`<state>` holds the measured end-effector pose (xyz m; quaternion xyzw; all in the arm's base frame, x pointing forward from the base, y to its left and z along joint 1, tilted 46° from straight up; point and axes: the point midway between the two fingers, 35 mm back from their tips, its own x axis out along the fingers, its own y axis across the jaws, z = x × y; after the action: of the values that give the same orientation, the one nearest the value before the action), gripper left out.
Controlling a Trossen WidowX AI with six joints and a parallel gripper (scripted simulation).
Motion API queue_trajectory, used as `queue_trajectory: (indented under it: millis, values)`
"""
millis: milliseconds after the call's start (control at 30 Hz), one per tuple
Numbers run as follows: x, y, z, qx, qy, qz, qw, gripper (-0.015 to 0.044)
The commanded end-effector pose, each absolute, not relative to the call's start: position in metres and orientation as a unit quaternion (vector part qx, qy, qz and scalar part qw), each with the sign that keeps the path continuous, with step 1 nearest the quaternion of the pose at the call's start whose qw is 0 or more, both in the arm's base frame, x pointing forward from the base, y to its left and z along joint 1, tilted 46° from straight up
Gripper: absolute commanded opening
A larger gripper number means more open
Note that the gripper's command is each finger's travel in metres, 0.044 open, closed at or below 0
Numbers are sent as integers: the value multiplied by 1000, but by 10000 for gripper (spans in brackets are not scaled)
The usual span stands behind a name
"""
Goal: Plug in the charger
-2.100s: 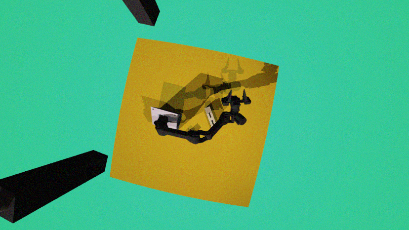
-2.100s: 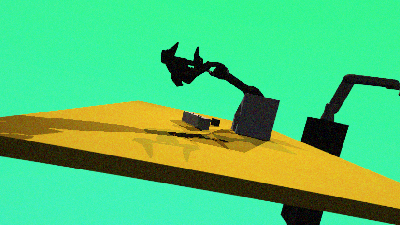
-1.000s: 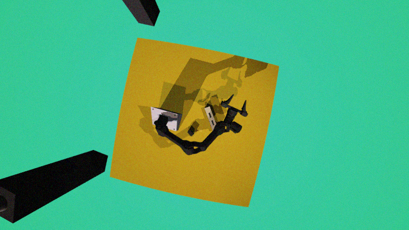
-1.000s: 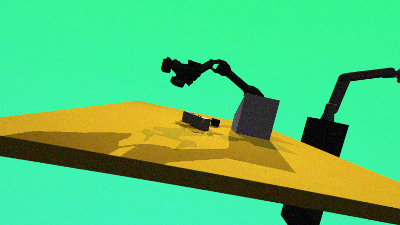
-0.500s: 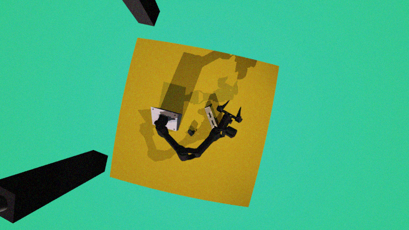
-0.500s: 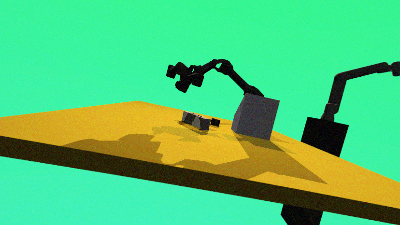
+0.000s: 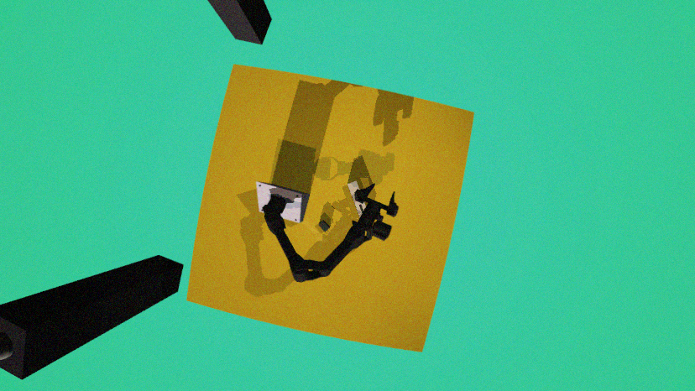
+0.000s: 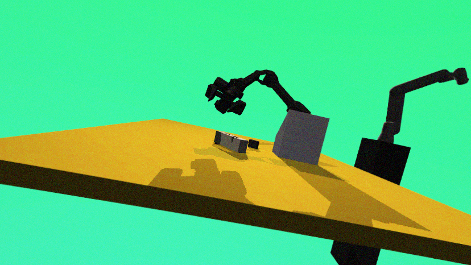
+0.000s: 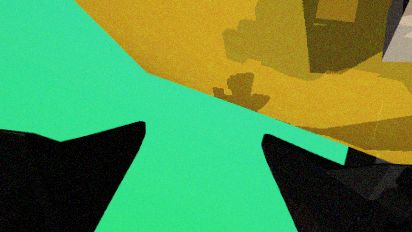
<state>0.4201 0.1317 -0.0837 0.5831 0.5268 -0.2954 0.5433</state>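
My gripper (image 7: 383,189) (image 8: 224,104) (image 9: 205,133) is open and empty, high above the table, with its fingers spread wide. The power strip (image 7: 353,188) (image 8: 229,141) is a long pale block with dark openings on top, lying on the table below the gripper. In the top view the gripper and arm hide part of it. The charger (image 7: 324,226) (image 8: 253,144) is a small dark block on the table, between the strip and the arm's base. Its prongs cannot be made out. Neither strip nor charger shows in the wrist view.
The arm's base stands on a pale grey box (image 7: 264,193) (image 8: 303,140) (image 9: 401,49) on the yellow table (image 7: 378,300) (image 8: 82,154) (image 9: 175,30). Another dark arm (image 8: 395,108) stands on a black pillar (image 8: 382,161) behind the table. Shadows cross the table top.
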Motion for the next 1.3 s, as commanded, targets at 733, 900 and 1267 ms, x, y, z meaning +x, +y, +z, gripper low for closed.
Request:
queue_trajectory:
  millis: [733,900,1267]
  values:
    - [321,5,-50,269,523,-399,703,440]
    - [297,-18,-39,192,531,-413,714,440]
    - [247,-63,-11,18,553,-433,711,440]
